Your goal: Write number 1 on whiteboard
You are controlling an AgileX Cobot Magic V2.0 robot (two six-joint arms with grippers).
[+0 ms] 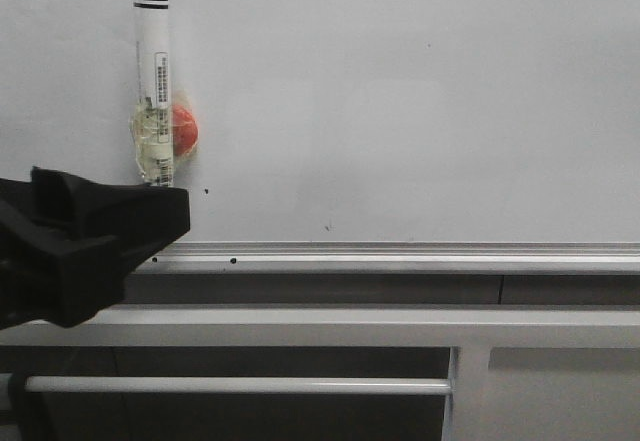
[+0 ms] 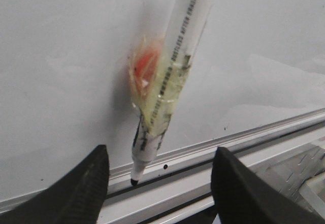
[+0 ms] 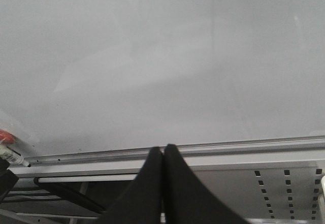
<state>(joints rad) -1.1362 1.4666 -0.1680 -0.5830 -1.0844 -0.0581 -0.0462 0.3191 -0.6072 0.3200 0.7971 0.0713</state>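
Front, left wrist and right wrist views of a whiteboard [image 1: 400,91] with a marker [image 1: 153,81] fixed to it. The board fills the upper part of the front view; its surface carries no marker stroke in any view, only a few small black specks [image 1: 206,192] toward 7 o'clock. The marker stands nearly upright at about 10 o'clock on the board, black end cap uppermost, taped with clear yellowish tape [image 2: 162,89] to a red round piece [image 1: 184,128] that sits against the board just beside the barrel. In the left wrist view the uncapped black tip [image 2: 134,182] points down to the silver bottom rail [image 1: 400,254]; whether it touches the rail cannot be told.

The left gripper [image 2: 158,183] sits at 8 o'clock in the front view, its black body covering the lower end of the marker. Its jaws are spread wide, one finger [image 2: 84,191] on each side of the tip and neither touching it. The right gripper [image 3: 163,183] has its two fingers pressed together with nothing between them, facing a bare stretch of board, well apart from the marker.

Below the rail lies a grey metal frame [image 1: 470,361] with a white horizontal bar [image 1: 240,385]; a perforated plate [image 3: 284,193] shows in the right wrist view.
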